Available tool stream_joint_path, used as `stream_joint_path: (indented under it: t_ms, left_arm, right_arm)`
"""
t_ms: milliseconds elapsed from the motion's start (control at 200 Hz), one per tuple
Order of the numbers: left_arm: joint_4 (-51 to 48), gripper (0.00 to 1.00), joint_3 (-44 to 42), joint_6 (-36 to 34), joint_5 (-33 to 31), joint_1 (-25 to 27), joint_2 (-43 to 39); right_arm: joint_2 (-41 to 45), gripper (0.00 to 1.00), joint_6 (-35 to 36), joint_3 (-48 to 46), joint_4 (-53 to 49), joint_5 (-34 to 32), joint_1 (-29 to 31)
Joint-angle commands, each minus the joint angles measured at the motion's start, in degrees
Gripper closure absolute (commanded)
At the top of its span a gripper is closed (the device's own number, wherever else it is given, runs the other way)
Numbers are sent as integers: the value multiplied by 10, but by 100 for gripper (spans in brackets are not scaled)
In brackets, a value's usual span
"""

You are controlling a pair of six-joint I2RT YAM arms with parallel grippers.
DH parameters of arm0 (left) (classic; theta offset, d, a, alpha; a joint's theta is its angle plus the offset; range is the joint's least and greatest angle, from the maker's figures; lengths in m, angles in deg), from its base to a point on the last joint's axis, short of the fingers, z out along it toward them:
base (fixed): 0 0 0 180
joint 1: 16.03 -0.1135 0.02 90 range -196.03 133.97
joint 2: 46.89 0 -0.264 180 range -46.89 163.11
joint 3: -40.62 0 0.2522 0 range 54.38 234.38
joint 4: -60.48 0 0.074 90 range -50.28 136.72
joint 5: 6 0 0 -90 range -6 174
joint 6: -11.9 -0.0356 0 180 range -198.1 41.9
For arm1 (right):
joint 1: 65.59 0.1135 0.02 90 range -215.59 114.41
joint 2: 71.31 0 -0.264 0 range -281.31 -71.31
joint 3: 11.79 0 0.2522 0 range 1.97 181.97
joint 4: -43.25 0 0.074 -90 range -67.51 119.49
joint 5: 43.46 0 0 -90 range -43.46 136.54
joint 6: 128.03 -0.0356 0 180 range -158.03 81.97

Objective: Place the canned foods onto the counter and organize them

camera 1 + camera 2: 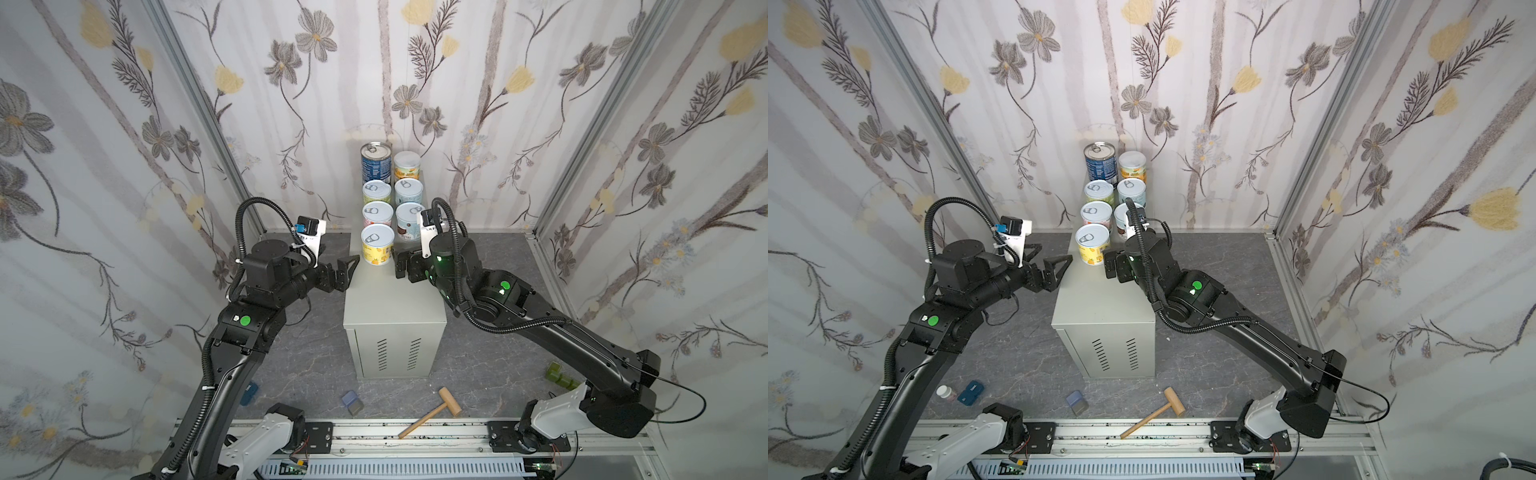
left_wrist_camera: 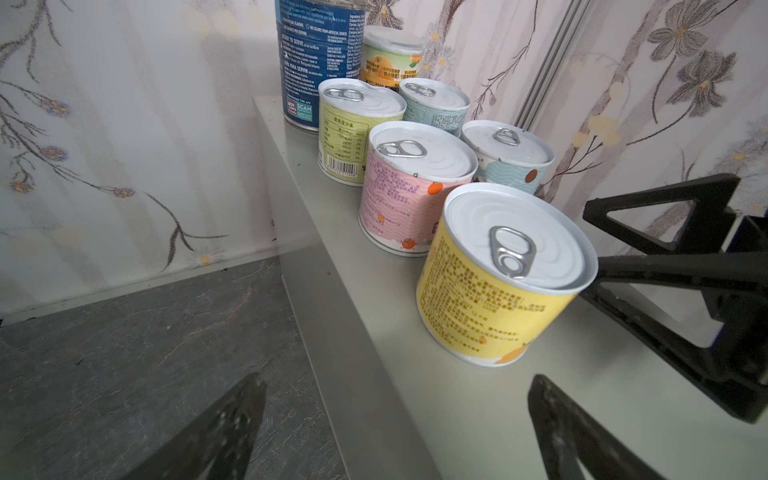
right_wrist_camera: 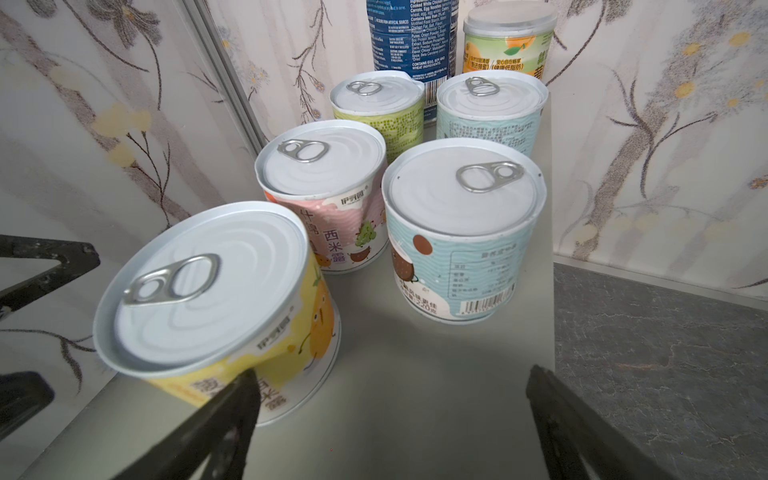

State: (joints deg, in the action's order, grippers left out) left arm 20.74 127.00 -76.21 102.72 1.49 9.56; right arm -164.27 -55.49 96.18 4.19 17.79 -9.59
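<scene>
Several canned foods stand upright in two columns on the far part of the counter (image 1: 395, 307), a tall grey box with vent slots. The blue can (image 1: 376, 160) and the orange can (image 1: 407, 164) are at the back. The yellow can (image 1: 377, 245) (image 2: 498, 299) (image 3: 216, 299) is nearest the front, alone in its row. My left gripper (image 1: 347, 272) (image 2: 395, 380) hangs open at the counter's left edge, short of the yellow can. From the right, my right gripper (image 1: 401, 264) (image 3: 390, 374) is open over the counter top beside that can. Neither holds anything.
On the dark marbled floor in front of the counter lie a wooden mallet (image 1: 432, 411) and a blue-grey block (image 1: 352, 401). A green block (image 1: 559, 374) sits at the right, a blue box (image 1: 971, 392) and a small white bottle (image 1: 946, 391) at the left. Patterned walls close in three sides.
</scene>
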Motion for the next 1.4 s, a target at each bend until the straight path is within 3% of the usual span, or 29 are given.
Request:
stream_joint_path:
  t_ms: [0, 360, 629, 1394]
  left_arm:
    - [7, 0, 4, 0, 6, -1, -2]
    - [15, 0, 17, 10, -4, -4, 7]
    - [13, 0, 43, 26, -51, -3, 38]
    - [38, 0, 42, 33, -4, -3, 71]
  right_arm:
    - [5, 0, -2, 3, 9, -14, 0]
    - [90, 0, -1, -14, -34, -67, -6]
    - [122, 0, 5, -30, -39, -26, -60]
    - [162, 0, 2, -80, -11, 3, -81]
